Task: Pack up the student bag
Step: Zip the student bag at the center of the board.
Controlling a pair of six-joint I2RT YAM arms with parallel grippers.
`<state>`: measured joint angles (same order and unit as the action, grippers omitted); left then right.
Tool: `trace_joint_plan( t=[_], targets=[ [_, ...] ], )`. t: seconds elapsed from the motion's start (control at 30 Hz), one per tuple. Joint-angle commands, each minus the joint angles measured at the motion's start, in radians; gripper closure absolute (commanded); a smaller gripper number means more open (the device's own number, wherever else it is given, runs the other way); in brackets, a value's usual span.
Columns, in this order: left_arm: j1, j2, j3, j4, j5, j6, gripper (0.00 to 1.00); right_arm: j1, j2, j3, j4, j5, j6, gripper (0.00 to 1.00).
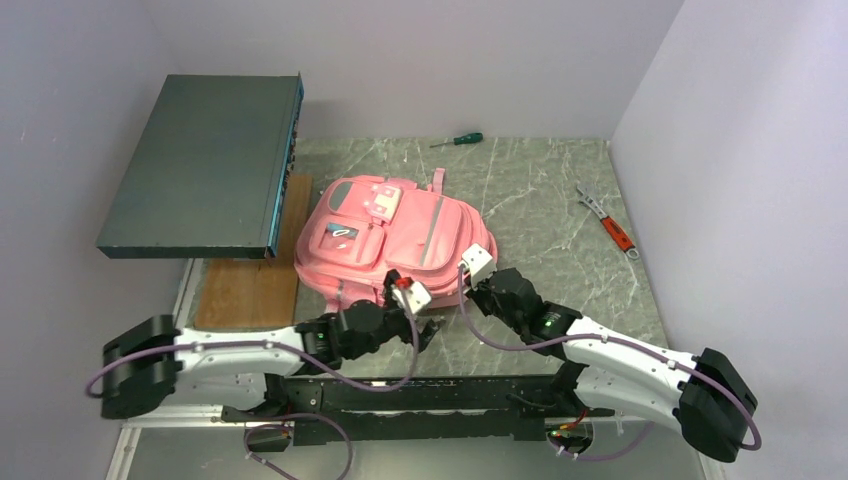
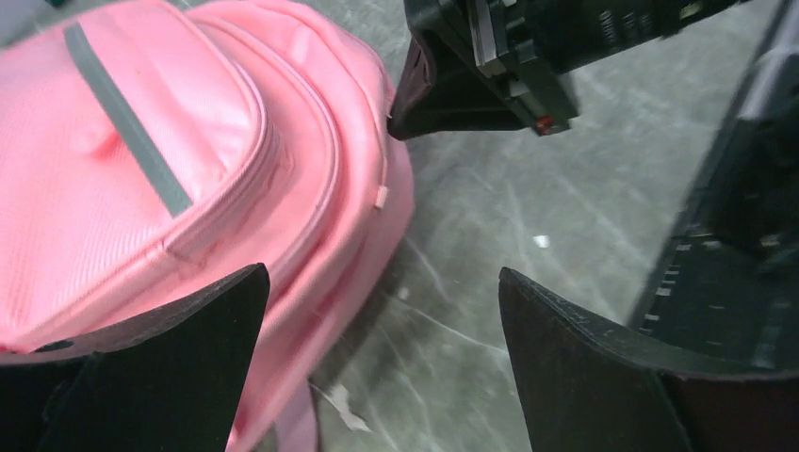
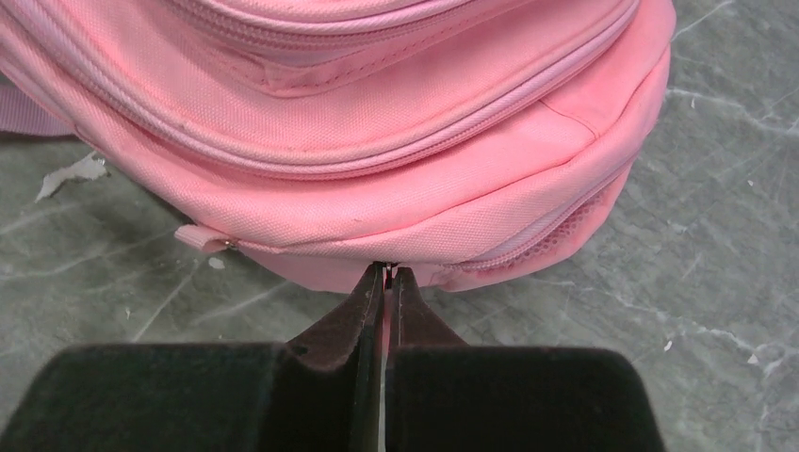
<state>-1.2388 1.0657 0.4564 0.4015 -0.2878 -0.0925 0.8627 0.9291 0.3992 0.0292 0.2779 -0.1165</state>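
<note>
Screwdriver [image 1: 458, 140], wrench [image 1: 607, 222], grey box [image 1: 200, 165], wooden board [image 1: 250, 290]

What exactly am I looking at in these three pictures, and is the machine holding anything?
These are two robot arms, left and right, bolted at a table's near edge. The wide picture comes from a fixed camera above and behind them; the other two from a camera on each wrist. On the green marbled table lies a pink student bag, with a green-handled screwdriver behind it, a red-handled wrench to its right, and a dark flat box above a wooden board on its left. The left gripper is open beside the bag, holding nothing. The right gripper is shut at the bag's seam, apparently pinching it.
</note>
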Motion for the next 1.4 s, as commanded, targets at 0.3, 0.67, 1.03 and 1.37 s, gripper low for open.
trace_joint_plan(
  t=[0.3,0.67,1.03,1.37],
  targets=[
    [-0.045,0.5,0.116,0.619,-0.178,0.639,0.09,-0.017,-0.057,0.071,-0.024,-0.075,-0.042,1.0],
    [-0.05,0.552,0.054,0.786,-0.373,0.692,0.83,-0.022,-0.022,0.099,-0.186,0.207,0.029,1.0],
    [-0.05,0.229,-0.106,0.498,-0.283,0.476,1.0,-0.223,0.072,0.183,-0.247,0.292,-0.035,1.0],
    [-0.076,-0.062,-0.26,0.305,-0.065,0.34,1.0,-0.519,0.268,0.199,-0.049,-0.389,-0.501,1.0]
  ],
)
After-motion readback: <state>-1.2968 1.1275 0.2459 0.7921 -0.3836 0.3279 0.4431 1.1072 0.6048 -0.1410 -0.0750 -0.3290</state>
